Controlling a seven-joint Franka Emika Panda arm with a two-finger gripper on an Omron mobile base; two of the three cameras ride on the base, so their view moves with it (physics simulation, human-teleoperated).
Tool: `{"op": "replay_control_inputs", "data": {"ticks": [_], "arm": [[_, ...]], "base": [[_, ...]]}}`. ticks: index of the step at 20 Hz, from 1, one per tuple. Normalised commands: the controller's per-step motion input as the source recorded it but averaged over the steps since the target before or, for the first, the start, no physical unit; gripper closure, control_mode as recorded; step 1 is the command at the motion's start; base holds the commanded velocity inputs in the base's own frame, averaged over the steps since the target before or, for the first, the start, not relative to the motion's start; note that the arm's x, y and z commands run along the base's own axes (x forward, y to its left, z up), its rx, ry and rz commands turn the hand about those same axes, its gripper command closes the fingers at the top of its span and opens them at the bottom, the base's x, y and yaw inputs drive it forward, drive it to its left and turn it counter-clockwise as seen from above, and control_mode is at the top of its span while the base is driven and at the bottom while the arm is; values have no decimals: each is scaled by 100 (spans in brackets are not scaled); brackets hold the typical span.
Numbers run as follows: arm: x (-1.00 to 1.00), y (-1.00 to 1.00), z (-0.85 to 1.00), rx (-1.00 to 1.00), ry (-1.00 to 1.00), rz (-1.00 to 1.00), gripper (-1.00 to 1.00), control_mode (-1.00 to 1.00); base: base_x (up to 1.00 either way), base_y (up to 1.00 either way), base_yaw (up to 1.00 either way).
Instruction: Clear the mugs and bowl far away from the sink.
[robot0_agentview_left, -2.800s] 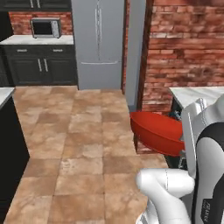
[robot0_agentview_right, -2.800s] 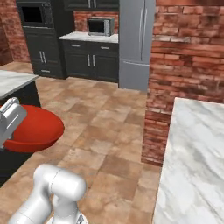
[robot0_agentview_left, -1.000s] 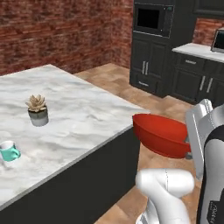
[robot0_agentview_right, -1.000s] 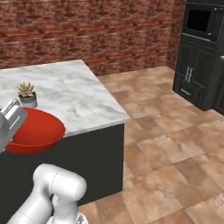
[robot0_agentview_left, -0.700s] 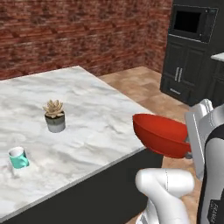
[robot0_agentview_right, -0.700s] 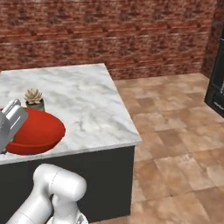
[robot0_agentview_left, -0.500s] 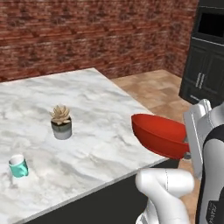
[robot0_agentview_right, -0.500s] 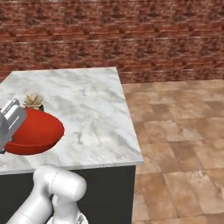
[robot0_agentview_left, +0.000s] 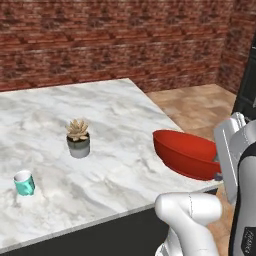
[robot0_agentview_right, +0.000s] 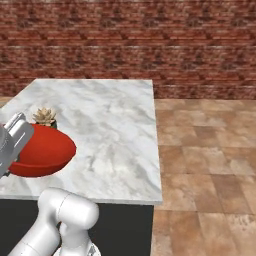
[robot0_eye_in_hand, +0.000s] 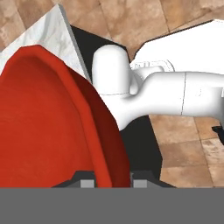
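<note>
My gripper (robot0_eye_in_hand: 113, 181) is shut on the rim of the wide glossy red bowl (robot0_eye_in_hand: 48, 127), which takes up the left of the hand view. From the left base view the bowl (robot0_agentview_left: 186, 152) hangs tilted over the near right corner of the marble counter (robot0_agentview_left: 120, 115), with the gripper (robot0_agentview_left: 217, 169) at its right rim. In the right base view the bowl (robot0_agentview_right: 41, 150) hangs at the left over the counter's front edge. A teal mug (robot0_agentview_left: 23, 182) with a white inside stands upright on the counter, far to the left. The sink is out of view.
A grey pot with a succulent (robot0_agentview_left: 78, 140) stands mid-counter, between mug and bowl, and peeks out behind the bowl (robot0_agentview_right: 45, 117). A brick wall (robot0_agentview_right: 130, 40) runs behind the counter. Brown tile floor (robot0_agentview_right: 205, 165) lies to the counter's right.
The whole picture has shifted: the base has turned, so the counter now lies square in front and the dark cabinets have nearly left view. The bowl stays in my gripper.
</note>
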Motion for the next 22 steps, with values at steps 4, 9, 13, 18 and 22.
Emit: {"op": "replay_control_inputs", "data": {"ticks": [4, 9, 13, 18, 22], "arm": [[0, 0, 0, 0, 0, 0, 100, 100], [0, 0, 0, 0, 0, 0, 100, 100], [98, -70, -19, 0, 0, 39, 100, -100], [91, -63, -10, 0, 2, 41, 100, -100], [84, -13, -16, -4, 0, 29, 100, -100]], "base": [[96, -51, 19], [100, -59, 22], [0, 0, 0], [0, 0, 0], [0, 0, 0]]}}
